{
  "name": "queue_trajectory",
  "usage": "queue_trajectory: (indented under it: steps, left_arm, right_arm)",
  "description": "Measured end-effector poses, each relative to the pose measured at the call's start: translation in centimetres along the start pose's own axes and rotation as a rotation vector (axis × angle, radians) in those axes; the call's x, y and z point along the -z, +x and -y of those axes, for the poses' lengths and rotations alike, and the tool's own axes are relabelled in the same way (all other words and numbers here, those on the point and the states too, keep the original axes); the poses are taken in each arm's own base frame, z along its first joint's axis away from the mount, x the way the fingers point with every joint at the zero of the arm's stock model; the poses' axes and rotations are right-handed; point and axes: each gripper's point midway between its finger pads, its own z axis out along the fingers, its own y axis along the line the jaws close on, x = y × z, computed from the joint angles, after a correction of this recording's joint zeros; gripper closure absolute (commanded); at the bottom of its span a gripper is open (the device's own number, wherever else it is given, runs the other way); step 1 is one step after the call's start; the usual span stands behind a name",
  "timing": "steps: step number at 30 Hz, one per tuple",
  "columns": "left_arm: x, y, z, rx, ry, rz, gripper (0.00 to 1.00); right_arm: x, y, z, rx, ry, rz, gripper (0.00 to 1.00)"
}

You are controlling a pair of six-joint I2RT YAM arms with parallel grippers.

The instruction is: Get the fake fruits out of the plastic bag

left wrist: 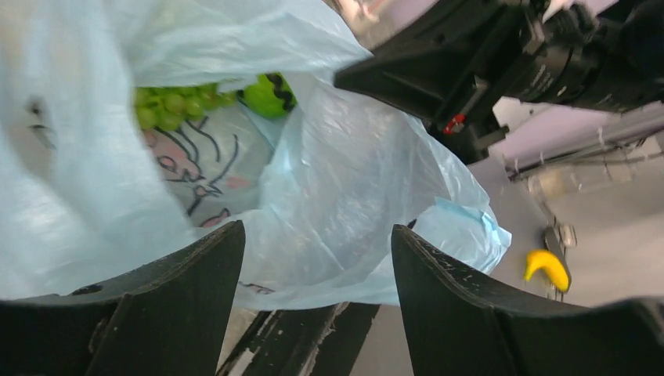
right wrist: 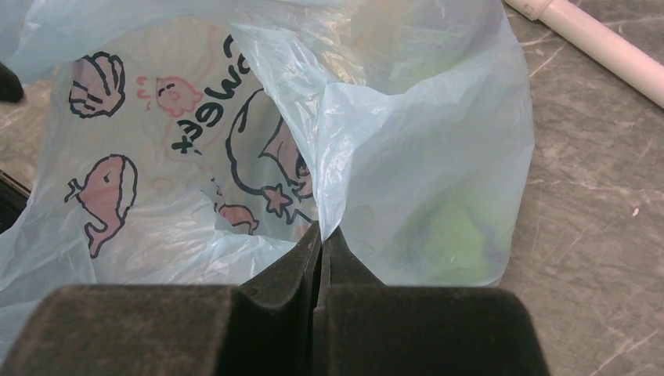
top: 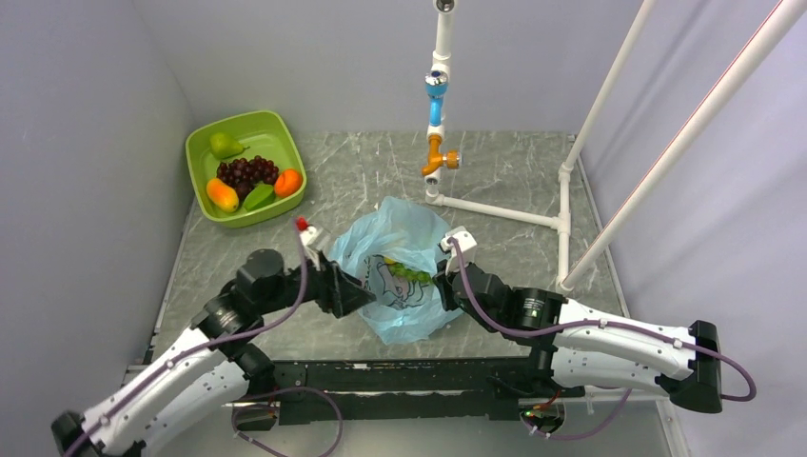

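The right pincer (right wrist: 321, 239) is pressed together on a fold of the plastic bag (right wrist: 407, 141), lying mid-desk (top: 362, 181). The left pincer (left wrist: 317, 235) is spread at the bag's mouth. Green fruits (left wrist: 176, 102) sit inside, seemingly reachable; the right should lift the film taut first.

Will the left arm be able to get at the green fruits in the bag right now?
Probably yes. The right pincer is pinching the plastic bag by its edge, so the mouth gapes. The open left pincer faces the green fruits, with only a loose fold of bag nearby.
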Motion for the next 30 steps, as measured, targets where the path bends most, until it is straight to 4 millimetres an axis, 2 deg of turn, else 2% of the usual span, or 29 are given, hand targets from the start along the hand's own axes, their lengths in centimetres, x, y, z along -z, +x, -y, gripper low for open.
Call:
queue_trajectory:
  steps: [5,8,12,16,18,20,26,28,30]
  left_arm:
    - [-3.2,2.2,1.1,-0.040,-0.075,-0.122,0.33]
    - [-4.7,3.5,0.0,-0.061,-0.153,-0.153,0.33]
    - [-5.8,3.7,-1.9,-0.037,-0.234,-0.113,0.36]
    - [-8.3,4.1,-3.0,-0.015,-0.255,-0.105,0.44]
    - [-9.7,5.3,-3.5,0.001,-0.258,-0.136,0.48]
    - [-10.7,6.8,-4.0,0.023,-0.248,-0.158,0.56]
    - [-9.8,13.6,-6.2,0.085,-0.243,-0.253,0.53]
    - [-9.6,15.0,-6.7,0.093,-0.256,-0.284,0.50]
    - [-9.7,15.4,-6.6,0.092,-0.253,-0.291,0.45]
  right_arm:
    - [0.2,-0.2,0.0,-0.006,-0.005,0.008,1.00]
    - [0.6,-0.7,0.1,-0.021,-0.012,0.025,1.00]
    - [1.2,-1.4,-0.1,-0.055,-0.040,0.058,1.00]
    - [1.2,0.1,-0.5,-0.085,-0.081,0.045,1.00]
    - [1.0,1.3,-0.4,-0.090,-0.078,0.015,1.00]
    - [0.9,2.0,-0.3,-0.100,-0.074,-0.002,1.00]
    - [1.3,4.2,-0.1,-0.191,-0.096,-0.026,1.00]
    - [1.4,5.3,0.0,-0.221,-0.106,-0.036,1.00]
    - [1.5,6.2,0.2,-0.245,-0.111,-0.044,1.00]
